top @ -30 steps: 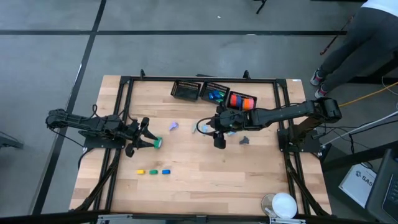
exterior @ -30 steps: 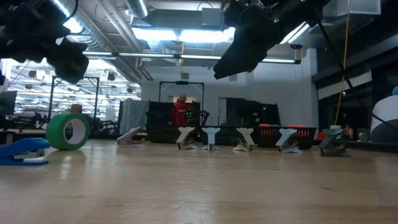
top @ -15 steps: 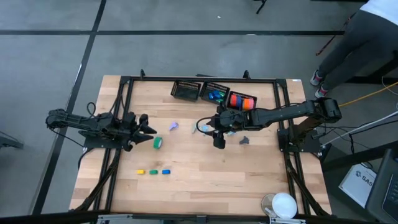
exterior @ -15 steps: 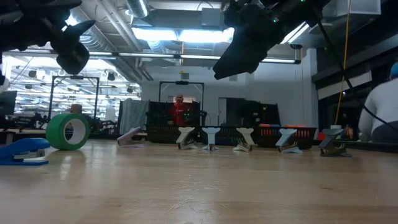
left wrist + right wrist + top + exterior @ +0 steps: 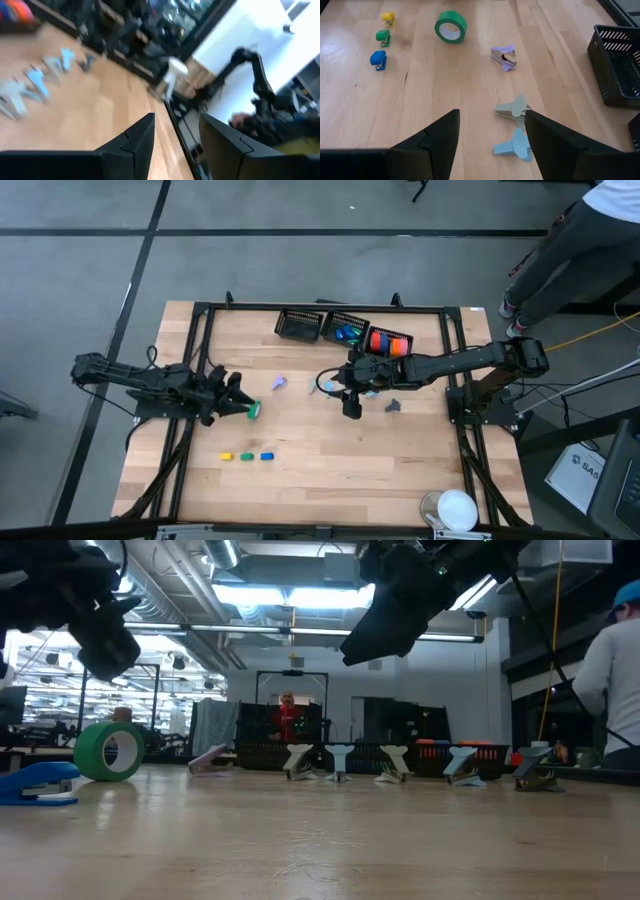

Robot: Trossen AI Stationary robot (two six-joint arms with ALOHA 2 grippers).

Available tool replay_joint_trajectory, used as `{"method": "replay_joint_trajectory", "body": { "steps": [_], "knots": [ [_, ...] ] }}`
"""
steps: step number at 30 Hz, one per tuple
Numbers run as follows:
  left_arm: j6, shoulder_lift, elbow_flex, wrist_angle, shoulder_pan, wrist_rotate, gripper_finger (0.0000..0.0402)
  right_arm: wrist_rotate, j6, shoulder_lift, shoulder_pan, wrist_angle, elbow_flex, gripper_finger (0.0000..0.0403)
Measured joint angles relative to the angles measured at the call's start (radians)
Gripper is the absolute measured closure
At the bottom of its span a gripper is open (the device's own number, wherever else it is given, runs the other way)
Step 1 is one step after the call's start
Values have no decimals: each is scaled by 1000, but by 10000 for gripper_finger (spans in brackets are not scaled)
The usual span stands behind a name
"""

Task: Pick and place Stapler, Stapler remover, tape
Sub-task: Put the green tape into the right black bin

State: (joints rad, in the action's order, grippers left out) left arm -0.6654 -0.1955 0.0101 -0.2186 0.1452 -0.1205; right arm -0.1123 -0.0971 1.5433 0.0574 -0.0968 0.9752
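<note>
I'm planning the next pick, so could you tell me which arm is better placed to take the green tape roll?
Probably the left. Its end effector is open right beside the green tape roll, while the right end effector hangs over the stapler removers.

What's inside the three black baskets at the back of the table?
Left basket looks empty. Middle basket holds blue and green pieces. Right basket holds orange and red pieces; the right arm hides its near edge.

Green tape roll (image 5: 451, 26), purple staple remover (image 5: 504, 57), black basket (image 5: 617, 65).
</note>
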Motion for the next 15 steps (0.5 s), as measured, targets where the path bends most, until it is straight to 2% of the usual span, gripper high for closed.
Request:
{"method": "replay_joint_trajectory", "body": {
  "steps": [3,7,15],
  "knots": [
    [-1,-39,26,62,0,-24,259,0,1,0,0,0,0,175],
    [46,-89,96,206,0,21,289,0,4,0,-2,0,0,175],
    [111,-187,355,728,0,210,393,0,5,0,-2,0,0,175]
  ]
}}
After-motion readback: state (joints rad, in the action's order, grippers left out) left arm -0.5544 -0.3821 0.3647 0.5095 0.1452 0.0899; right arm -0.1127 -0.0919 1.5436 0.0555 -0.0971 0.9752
